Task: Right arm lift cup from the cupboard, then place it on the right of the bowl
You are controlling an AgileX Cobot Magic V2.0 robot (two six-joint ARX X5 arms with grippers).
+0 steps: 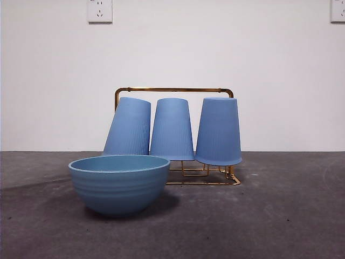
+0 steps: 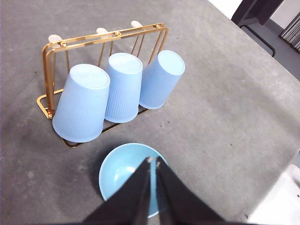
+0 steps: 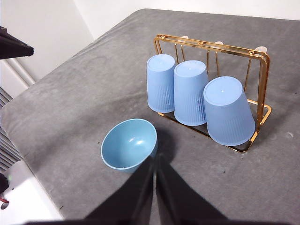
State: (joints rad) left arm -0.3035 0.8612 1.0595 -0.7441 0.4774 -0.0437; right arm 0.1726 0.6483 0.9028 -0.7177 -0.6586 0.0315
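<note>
Three periwinkle cups hang mouth-down on the gold wire cupboard (image 1: 173,90), which is the largest thing on the grey table (image 1: 291,216) and sits toward twelve o'clock in the front view. At about seven o'clock from it, nearer the camera, stands the wide teal bowl (image 1: 119,183), upright and empty, close to the rack's base. The cup (image 1: 219,131) at the three o'clock end of the row looks the natural one to take; it leans a little and its rim hangs just above the rack's foot. The middle cup (image 1: 172,129) stands just beside it, and the third cup (image 1: 129,127) tilts toward the frame's corner.

Neither arm shows in the front view. The right gripper (image 3: 155,161) hovers high over the table with its jaws pressed together, tips near the bowl's rim in its own view. The left gripper (image 2: 153,164) waits likewise above the bowl, jaws closed.

Risks, as I judge them: closed jaws must spread before descending, or they will knock the cup. Lifting at a slant could snag its prong and drag the light rack, or nudge the neighbouring cup.
</note>
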